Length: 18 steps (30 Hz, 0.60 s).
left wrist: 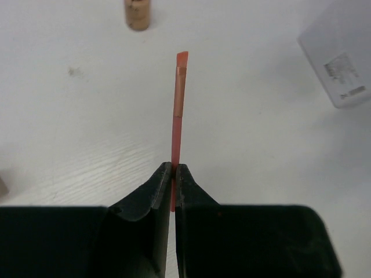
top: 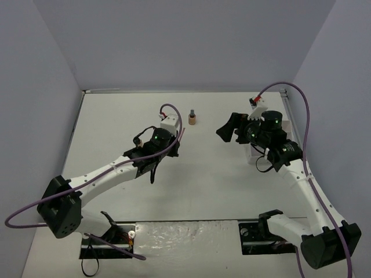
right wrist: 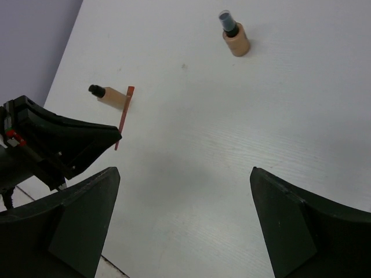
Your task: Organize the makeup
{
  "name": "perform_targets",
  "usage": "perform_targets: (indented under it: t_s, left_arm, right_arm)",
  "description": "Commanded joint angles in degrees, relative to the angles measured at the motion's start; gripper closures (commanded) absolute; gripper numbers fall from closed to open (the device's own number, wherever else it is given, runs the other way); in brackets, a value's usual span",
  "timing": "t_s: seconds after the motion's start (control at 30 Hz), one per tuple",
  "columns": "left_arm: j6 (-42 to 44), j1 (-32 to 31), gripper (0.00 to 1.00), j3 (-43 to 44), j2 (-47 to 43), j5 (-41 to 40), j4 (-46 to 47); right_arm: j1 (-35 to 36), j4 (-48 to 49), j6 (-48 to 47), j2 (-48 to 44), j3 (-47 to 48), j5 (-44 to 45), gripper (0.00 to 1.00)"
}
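My left gripper (left wrist: 174,171) is shut on the lower end of a thin red stick (left wrist: 178,104) and holds it well above the table; it also shows in the top view (top: 174,146) with the stick (top: 181,138). A tan bottle with a dark cap (top: 192,119) stands upright beyond it, and shows in the right wrist view (right wrist: 235,37). A second tan bottle (right wrist: 110,95) stands upright beside the left gripper. My right gripper (right wrist: 182,171) is open and empty, above bare table right of the stick (right wrist: 124,116). No lipstick tubes or sponges are in view.
A white tray (left wrist: 339,58) lies to the right, mostly hidden under my right arm in the top view (top: 251,152). Grey walls close the table at the back and both sides.
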Motion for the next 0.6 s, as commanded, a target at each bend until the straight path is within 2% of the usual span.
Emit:
perform_targets:
  t_s: [0.0,0.13,0.27,0.57]
  left_arm:
    - [8.0,-2.6,1.00,0.7,-4.1,6.9,9.6]
    - [8.1,-3.5,1.00,1.0,-5.8,10.4,11.4]
    - [7.8,-4.5,1.00,1.5,-6.5,12.4,12.2]
    - [6.9,-5.3,1.00,1.6,-8.1,13.8,13.7]
  right_arm:
    - [3.4,3.7,2.5,4.7,6.1,-9.0,0.13]
    - [8.5,6.0,4.0,8.4,8.4,-8.7,0.22]
    - [9.4,8.4,7.1,10.8,8.0,-8.4,0.33]
    - [10.0,11.3,9.5,13.0,6.7,-8.5,0.43]
